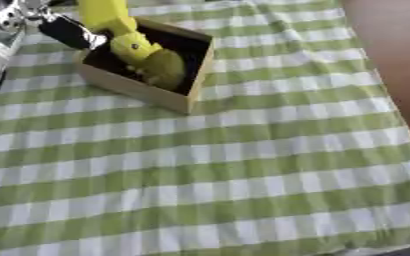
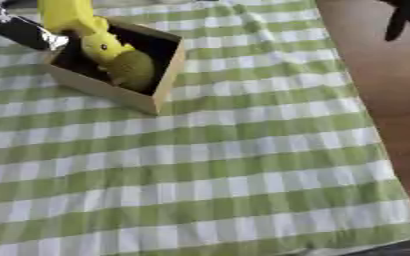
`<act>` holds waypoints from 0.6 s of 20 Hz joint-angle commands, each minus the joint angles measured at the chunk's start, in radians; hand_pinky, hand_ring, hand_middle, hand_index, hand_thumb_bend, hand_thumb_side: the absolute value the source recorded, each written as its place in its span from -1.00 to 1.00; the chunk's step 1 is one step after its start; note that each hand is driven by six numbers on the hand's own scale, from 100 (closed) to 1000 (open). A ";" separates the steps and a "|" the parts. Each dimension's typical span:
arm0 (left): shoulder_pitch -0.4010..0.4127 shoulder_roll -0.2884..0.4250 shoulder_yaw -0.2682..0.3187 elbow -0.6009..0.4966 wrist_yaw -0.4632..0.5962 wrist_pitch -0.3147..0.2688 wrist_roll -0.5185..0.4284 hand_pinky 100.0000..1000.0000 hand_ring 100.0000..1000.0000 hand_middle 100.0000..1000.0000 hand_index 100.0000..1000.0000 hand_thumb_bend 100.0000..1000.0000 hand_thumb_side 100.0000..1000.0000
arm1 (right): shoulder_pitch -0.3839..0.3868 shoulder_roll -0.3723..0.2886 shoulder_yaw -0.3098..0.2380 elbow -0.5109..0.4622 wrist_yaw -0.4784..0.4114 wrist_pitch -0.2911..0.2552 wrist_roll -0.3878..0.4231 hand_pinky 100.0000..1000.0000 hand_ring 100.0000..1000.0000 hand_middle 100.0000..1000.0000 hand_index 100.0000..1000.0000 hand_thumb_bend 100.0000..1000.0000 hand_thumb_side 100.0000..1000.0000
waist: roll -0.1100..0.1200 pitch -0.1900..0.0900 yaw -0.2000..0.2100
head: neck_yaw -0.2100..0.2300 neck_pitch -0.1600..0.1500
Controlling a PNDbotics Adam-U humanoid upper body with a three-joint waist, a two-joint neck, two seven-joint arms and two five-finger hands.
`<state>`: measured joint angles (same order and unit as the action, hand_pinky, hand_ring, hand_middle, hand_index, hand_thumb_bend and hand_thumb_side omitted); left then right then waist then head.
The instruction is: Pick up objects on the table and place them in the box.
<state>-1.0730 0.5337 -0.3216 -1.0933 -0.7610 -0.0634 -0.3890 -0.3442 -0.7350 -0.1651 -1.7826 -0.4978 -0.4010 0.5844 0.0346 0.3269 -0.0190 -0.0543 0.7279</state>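
Your left hand sits at the box on the checked surface, fingers opened beside a yellow object over a green round object inside, while your right hand, grip indiscernible, shows top right.

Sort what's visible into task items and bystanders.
Task items: box; yellow object and greenish round object inside it; left hand at the box's rim.
Bystanders: checked tablecloth; dark thing at upper right.
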 commanded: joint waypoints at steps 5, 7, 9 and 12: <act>-0.026 0.009 0.032 0.064 -0.064 -0.090 -0.022 0.64 0.69 0.43 0.74 -0.95 -0.72 | -0.011 -0.020 -0.010 -0.015 -0.004 0.001 -0.003 1.00 1.00 -0.21 0.77 -1.00 -0.06 | -0.019 -0.009 0.003 | -0.001 -0.007; -0.026 0.007 0.034 0.063 -0.066 -0.093 -0.020 0.68 0.75 0.52 0.83 -0.84 -0.12 | -0.011 -0.018 -0.009 -0.015 -0.004 0.003 -0.002 1.00 1.00 -0.21 0.77 -1.00 -0.06 | -0.018 -0.010 0.003 | 0.000 -0.008; -0.026 0.006 0.036 0.061 -0.075 -0.088 -0.005 0.71 0.78 0.56 0.88 -0.61 0.39 | -0.010 -0.017 -0.009 -0.015 -0.004 0.004 0.000 1.00 1.00 -0.21 0.77 -1.00 -0.06 | -0.018 -0.010 0.003 | -0.001 -0.008; -0.025 0.003 0.039 0.062 -0.105 -0.064 0.034 0.75 0.85 0.61 0.95 -0.35 0.69 | -0.008 -0.016 -0.010 -0.014 -0.004 0.006 0.002 1.00 1.00 -0.21 0.77 -1.00 -0.06 | -0.018 -0.011 0.001 | -0.001 -0.009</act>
<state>-1.0732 0.5251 -0.2973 -1.0240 -0.8543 -0.1340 -0.3709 -0.3432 -0.7336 -0.1653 -1.7826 -0.4984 -0.3975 0.5866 0.0314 0.3269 -0.0176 -0.0544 0.7279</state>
